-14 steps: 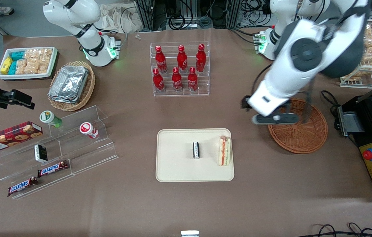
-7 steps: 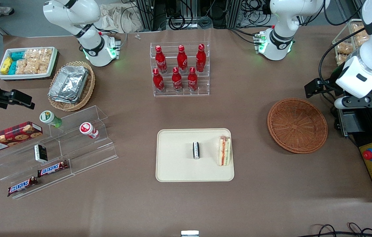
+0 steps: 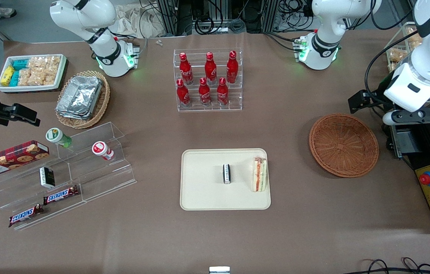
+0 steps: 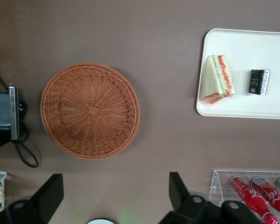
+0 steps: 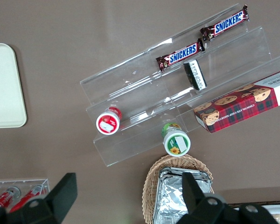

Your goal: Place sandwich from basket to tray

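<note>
Cream-beige tray (image 3: 199, 198) is seen carrying the sandwich (image 3: 259, 174) beside a small black packet (image 3: 226, 173). The wicker basket (image 3: 343, 145) is left vacant; the gripper (image 4: 113, 196), released, is held high near it.

Red bottles (image 3: 207, 78); Snickers bars (image 3: 61, 195)

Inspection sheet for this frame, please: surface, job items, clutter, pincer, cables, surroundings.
Surface: brown table.
Job's things: sandwich lies on the tray beside a small dark packet; basket holds nothing.
Clutter: red bottles, Snickers bars, cookie box, foil containers.
Pincer: pincer open, holding nothing, high above the table near the basket.
Cables: black cable beside the basket.
Surroundings: control box with red button.
</note>
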You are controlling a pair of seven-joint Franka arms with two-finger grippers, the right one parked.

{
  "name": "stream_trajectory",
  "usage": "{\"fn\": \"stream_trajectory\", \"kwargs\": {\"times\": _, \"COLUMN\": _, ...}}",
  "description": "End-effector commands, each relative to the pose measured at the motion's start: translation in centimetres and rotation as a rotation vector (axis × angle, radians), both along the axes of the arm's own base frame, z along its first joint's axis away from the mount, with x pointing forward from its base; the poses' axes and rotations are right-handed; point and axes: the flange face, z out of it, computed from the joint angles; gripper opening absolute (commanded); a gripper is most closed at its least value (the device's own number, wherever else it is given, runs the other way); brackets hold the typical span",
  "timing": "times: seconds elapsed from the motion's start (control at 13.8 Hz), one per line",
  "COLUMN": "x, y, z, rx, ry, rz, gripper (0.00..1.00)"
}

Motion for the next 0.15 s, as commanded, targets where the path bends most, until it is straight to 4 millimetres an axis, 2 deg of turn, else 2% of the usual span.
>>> {"fn": "stream_trajectory", "kwargs": {"times": 0.0, "x": 0.18, "y": -0.17, "z": 0.65, "rx": -0.005, "ry": 0.008, "rz": 0.006, "gripper": 1.00}}
{"fn": "stream_trajectory", "kwargs": {"times": 0.07, "x": 0.07, "y": -0.12, "z": 0.57, "rx": -0.001, "ry": 0.018, "rz": 0.005, "gripper": 1.00}}
